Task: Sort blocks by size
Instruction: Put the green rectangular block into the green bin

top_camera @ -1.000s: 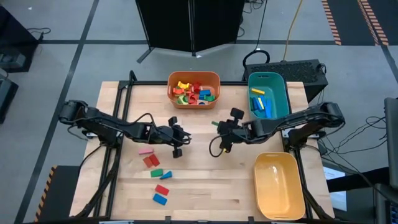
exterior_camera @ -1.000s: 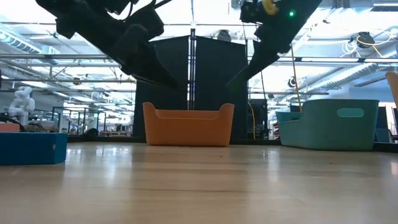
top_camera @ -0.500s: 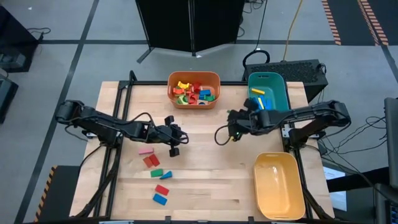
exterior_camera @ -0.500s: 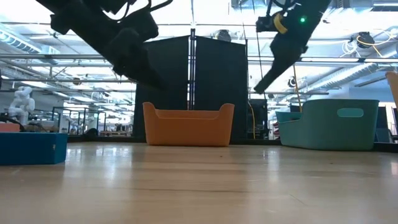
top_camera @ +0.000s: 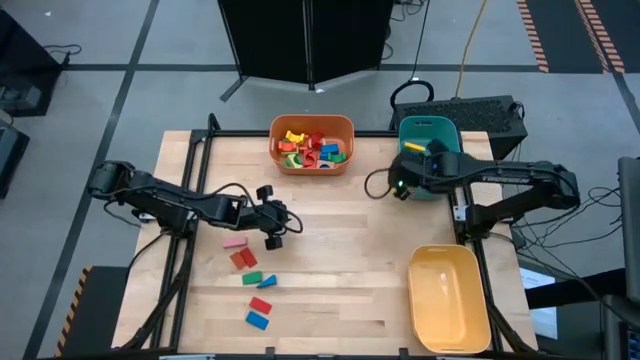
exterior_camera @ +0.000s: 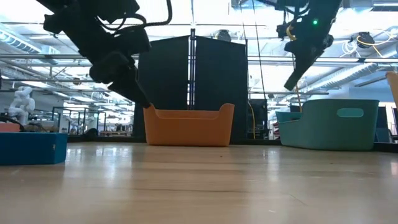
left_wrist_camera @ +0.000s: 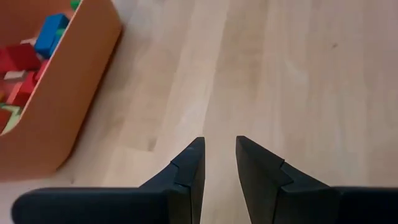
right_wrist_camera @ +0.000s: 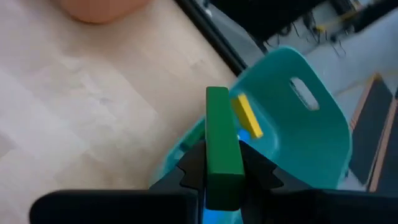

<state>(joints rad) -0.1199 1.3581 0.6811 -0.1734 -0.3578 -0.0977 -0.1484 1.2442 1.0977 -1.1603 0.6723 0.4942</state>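
Note:
My right gripper point(top_camera: 402, 180) hangs above the table at the near left corner of the teal bin point(top_camera: 440, 150), shut on a green block point(right_wrist_camera: 219, 143). The bin holds blue and yellow blocks point(top_camera: 422, 165). My left gripper point(top_camera: 280, 222) hovers over the table's middle left, tipped down, its fingers point(left_wrist_camera: 186, 171) a little apart with nothing between them. Several loose blocks lie flat on the wood nearer the front: pink point(top_camera: 235, 242), red point(top_camera: 243, 259), green point(top_camera: 250, 278), red point(top_camera: 261, 305) and blue point(top_camera: 258, 320). My right gripper pinches the green block's two long sides point(right_wrist_camera: 217, 177) between its two fingers point(right_wrist_camera: 189, 171). The block lies along the fingers and sticks out well past their tips. The fingers slant down toward the table's far side. The block is lifted clear of table and bin.
An orange bin point(top_camera: 312, 143) with several mixed blocks stands at the far middle. A yellow bin point(top_camera: 448, 297) sits at the near right. Bare wood lies between the two arms.
My right gripper has swung from the table's middle toward the far right and risen, rolling its wrist, carrying the green block to the teal bin's corner. My left gripper has drawn back slightly toward the left edge and tipped further down.

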